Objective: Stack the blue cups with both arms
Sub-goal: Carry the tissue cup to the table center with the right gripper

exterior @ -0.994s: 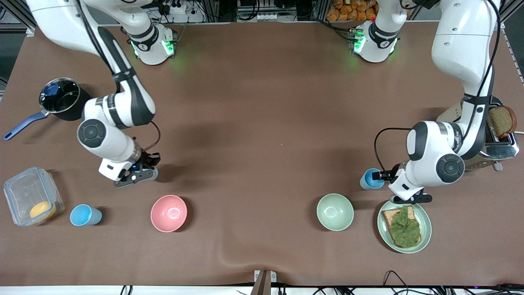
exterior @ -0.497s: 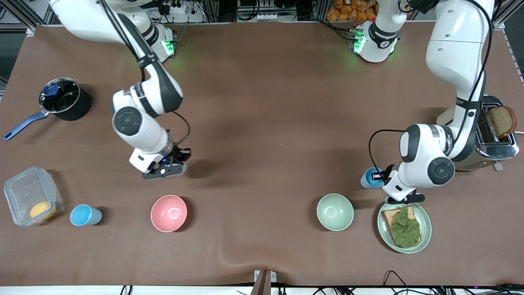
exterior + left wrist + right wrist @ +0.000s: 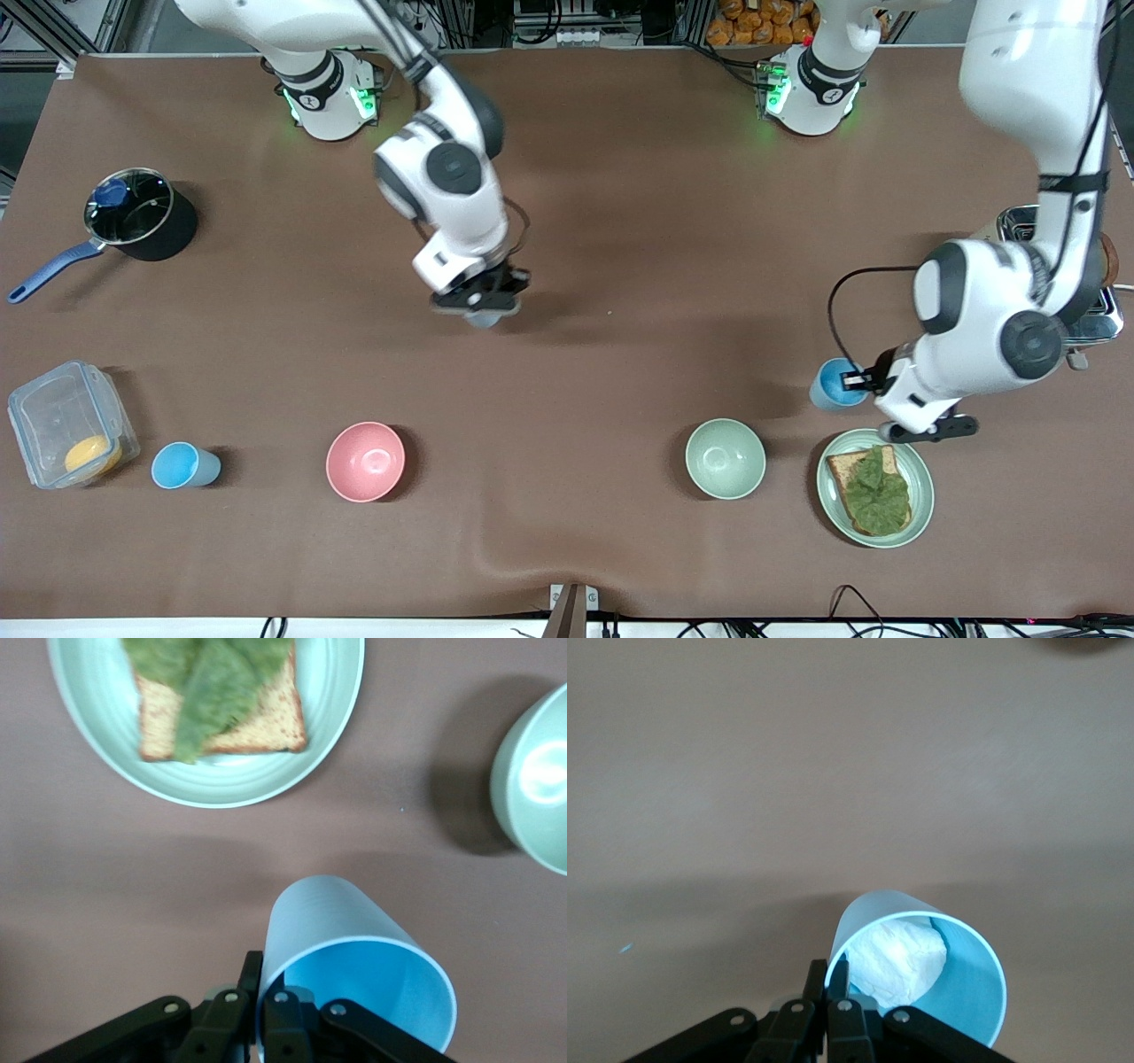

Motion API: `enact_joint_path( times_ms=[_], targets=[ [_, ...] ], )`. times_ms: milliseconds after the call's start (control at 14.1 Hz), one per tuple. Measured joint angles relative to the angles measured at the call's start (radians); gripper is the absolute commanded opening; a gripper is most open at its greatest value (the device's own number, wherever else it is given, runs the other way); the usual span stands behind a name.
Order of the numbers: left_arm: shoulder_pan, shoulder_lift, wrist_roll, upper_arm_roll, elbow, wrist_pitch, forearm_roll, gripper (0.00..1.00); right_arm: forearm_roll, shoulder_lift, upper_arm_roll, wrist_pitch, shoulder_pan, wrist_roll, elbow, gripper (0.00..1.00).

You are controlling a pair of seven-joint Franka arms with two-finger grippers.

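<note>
A wide table (image 3: 620, 221) under a brown cloth fills nearly the whole front view, and the cloth puckers into a low wrinkle at its near edge (image 3: 496, 554). A small grey bracket (image 3: 571, 602) sits at the middle of that edge, with black cables (image 3: 855, 598) trailing along a pale strip below. Along the top, metal framing (image 3: 461, 22), a power strip (image 3: 381, 18) and a heap of orange items (image 3: 757, 22) show, and soft shadows lie on the cloth

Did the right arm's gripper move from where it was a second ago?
Yes. The right gripper, shut on a blue cup, left its spot above the pink bowl and swung toward the table's middle, nearer the robots' bases.
</note>
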Motion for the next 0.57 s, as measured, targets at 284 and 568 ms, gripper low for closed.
enact_joint_path(
  times_ms=[284,568],
  targets=[
    [0.009,-0.050,-0.032,0.000,-0.001,-0.018,0.000,0.00,-0.035,0.088,-0.017,0.007,0.116,0.136,0.091,0.00],
    [0.009,-0.050,-0.034,-0.002,-0.004,-0.018,0.000,0.00,-0.056,0.188,-0.074,0.009,0.204,0.168,0.177,0.00]
  ],
)
